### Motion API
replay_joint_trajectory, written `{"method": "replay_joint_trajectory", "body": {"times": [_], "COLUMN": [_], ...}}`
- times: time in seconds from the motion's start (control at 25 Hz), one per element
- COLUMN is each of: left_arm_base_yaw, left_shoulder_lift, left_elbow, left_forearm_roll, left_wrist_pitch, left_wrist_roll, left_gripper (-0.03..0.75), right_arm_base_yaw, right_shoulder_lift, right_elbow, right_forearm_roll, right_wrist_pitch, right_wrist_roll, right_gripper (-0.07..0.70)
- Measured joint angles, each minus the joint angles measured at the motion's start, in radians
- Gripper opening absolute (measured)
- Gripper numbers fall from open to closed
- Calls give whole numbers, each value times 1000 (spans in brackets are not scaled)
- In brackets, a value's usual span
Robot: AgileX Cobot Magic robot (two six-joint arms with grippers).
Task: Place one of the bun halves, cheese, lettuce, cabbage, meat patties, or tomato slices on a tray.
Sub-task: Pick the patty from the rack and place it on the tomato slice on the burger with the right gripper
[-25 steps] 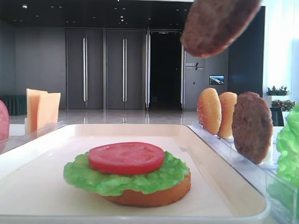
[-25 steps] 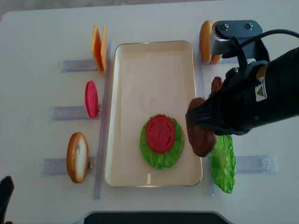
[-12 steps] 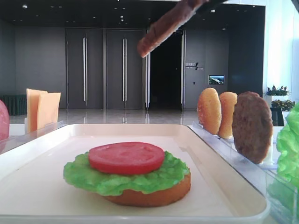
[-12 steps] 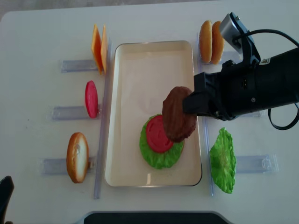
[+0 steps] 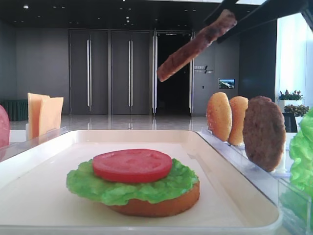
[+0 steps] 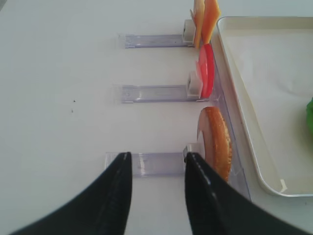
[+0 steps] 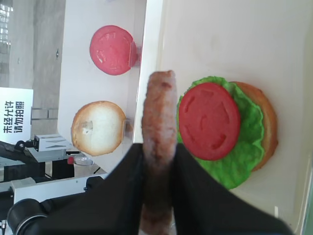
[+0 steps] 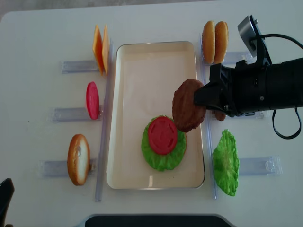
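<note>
A meat patty [image 8: 188, 105] was held clamped between the jaws of the right gripper [image 7: 157, 161], gripped by its edge so that the disc hung tilted in the air and could presumably be laid flat onto the stack. In the overhead view it was carried above the tray [image 8: 142, 56], at about two o'clock from the tomato slice [image 8: 162, 135], not touching it. That slice lay on lettuce [image 8: 163, 160] over a bun half [image 5: 161, 205]. The patty appeared round, flat, dark brown and grainy, thin when viewed edge-on. A second patty [image 5: 264, 133] was left standing in its rack at three o'clock of the tray. The left gripper [image 6: 156, 193] was seen parted and empty, beside a standing bun [image 6: 215, 142].
</note>
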Motion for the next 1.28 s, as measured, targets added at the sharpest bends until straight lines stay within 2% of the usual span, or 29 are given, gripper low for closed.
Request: {"method": "replay_joint_trajectory", "body": {"times": [0.24,0.32,0.56,0.72,0.88,1.28], "left_arm_base_yaw": [0,0,0,0,0,0], "left_shoulder_lift": [0,0,0,0,0,0], "left_elbow": [0,0,0,0,0,0], "left_forearm_roll": [0,0,0,0,0,0], "left_wrist_pitch": [0,0,0,0,0,0], "left_wrist_roll": [0,0,0,0,0,0], "left_gripper": [282,282,282,282,282,282], "right_arm_base_yaw": [115,142,159,159,160,187], "right_shoulder_lift": [9,31,148,209,244,252], "right_elbow": [11,11,11,11,11,11], "right_forearm_roll": [28,55,217,311,338,368], "right_wrist_pitch": [-110,-123,-117,-87,-64,-59], "right_wrist_roll": [-14,-29,-174,-259,-285,-330], "right_gripper": [118,118,118,118,118,118]}}
